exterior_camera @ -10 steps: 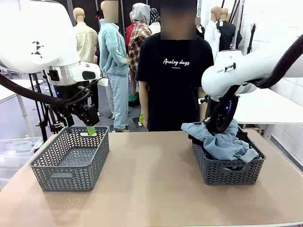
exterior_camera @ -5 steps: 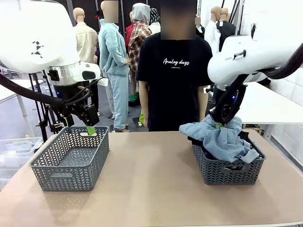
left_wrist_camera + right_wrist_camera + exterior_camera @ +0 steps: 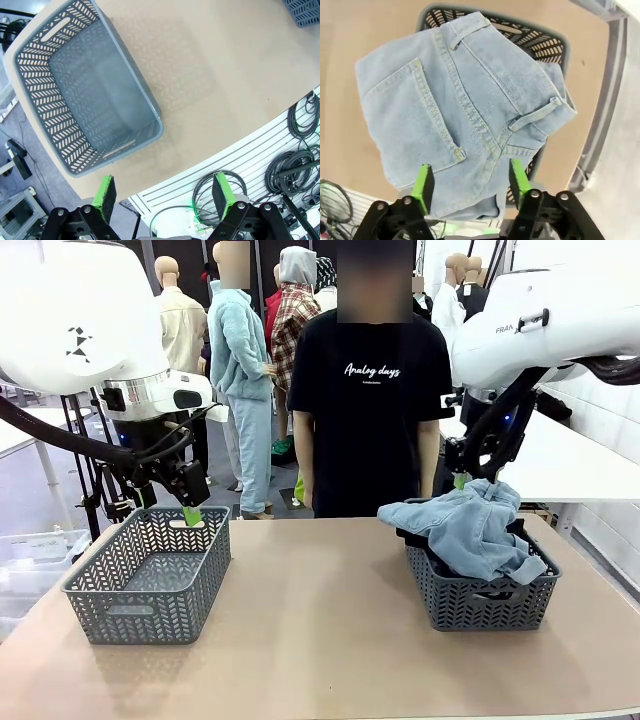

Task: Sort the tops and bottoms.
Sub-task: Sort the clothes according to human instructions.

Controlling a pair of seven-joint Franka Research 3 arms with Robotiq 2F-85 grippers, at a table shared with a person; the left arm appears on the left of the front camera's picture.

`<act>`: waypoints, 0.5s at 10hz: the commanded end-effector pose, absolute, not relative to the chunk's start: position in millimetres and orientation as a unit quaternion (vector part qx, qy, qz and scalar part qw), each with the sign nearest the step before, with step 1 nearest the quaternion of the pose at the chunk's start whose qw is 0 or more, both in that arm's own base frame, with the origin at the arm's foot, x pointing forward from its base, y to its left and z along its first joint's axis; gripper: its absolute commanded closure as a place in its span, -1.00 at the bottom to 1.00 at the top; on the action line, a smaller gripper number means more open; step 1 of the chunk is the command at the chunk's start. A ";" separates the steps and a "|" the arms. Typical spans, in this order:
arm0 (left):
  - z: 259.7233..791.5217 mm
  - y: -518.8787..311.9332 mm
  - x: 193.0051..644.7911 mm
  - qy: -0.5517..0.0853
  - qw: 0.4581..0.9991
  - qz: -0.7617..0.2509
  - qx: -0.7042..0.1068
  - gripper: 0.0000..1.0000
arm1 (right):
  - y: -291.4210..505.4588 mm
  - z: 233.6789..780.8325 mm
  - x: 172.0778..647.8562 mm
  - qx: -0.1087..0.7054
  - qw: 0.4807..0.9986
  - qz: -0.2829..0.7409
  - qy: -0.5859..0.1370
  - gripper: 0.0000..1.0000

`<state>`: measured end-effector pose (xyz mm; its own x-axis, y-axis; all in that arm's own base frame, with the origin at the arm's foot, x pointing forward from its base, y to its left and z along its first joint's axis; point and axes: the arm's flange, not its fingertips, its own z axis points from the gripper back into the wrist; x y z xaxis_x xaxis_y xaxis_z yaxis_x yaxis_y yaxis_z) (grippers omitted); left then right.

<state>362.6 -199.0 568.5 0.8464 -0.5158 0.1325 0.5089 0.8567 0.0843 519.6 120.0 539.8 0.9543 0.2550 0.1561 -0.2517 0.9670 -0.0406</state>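
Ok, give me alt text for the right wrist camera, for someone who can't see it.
Pale washed blue denim bottoms, back pocket and seams facing the camera, lie heaped on a dark grey basket on a tan table. The right gripper hangs just above them, its green-padded fingers apart and holding nothing.

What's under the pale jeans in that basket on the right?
Pale jeans cover the right basket. Beneath them something dark peeks out; what it is stays hidden.

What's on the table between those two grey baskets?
Nothing: in the front view, only bare tabletop lies between the empty left basket and the right basket holding the pale jeans.
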 end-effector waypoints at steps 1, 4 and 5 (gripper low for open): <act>569.3 -197.5 363.4 -0.080 0.960 -0.266 0.024 -1.00 | 124.6 539.7 513.6 -0.036 0.989 0.115 -0.087 -1.00; 569.3 -197.5 363.4 -0.080 0.960 -0.266 0.024 -1.00 | 121.2 542.7 518.2 -0.016 0.988 0.126 -0.084 -1.00; 569.3 -197.5 363.4 -0.080 0.960 -0.266 0.024 -1.00 | 121.2 542.7 518.2 -0.016 0.988 0.126 -0.084 -1.00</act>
